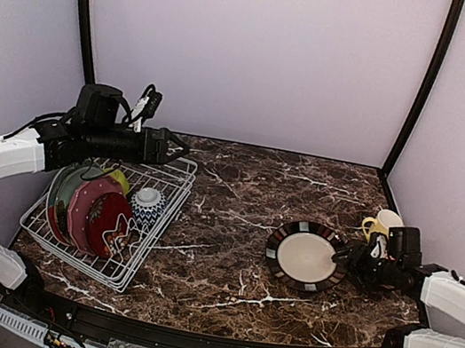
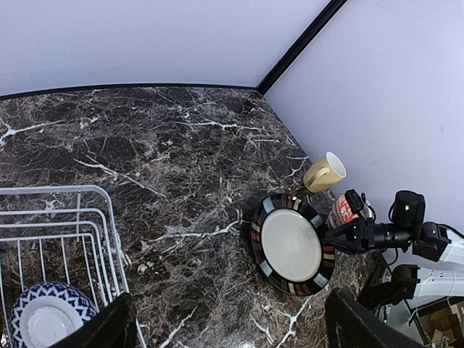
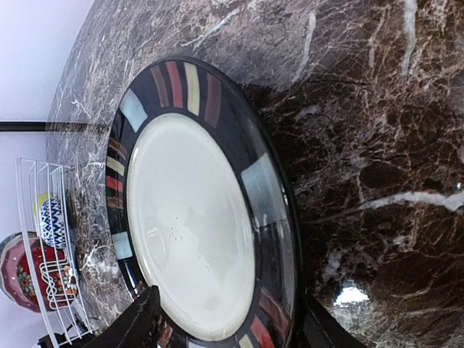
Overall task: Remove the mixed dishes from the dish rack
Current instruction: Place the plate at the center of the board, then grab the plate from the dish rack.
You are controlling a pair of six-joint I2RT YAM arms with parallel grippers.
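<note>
Rack loaded at left, one plate out on the marble.

Top: we see a dark brown, white-veined marble table (image 1: 240,184) boxed by pale lilac walls (image 1: 254,52) and black corner posts (image 1: 420,90). The rack (image 1: 65,254) sits front-left with upright plates (image 1: 103,219) and a blue-white bowl (image 1: 148,204). A striped plate (image 1: 305,255) lies flat at right, with the mug (image 1: 383,224) just behind it. Left wrist: left gripper (image 2: 232,326) is spread wide above the rack's far end. Right wrist: right gripper (image 3: 228,330) is spread, fingers either side of the plate's rim; we can't tell whether they touch.
</note>
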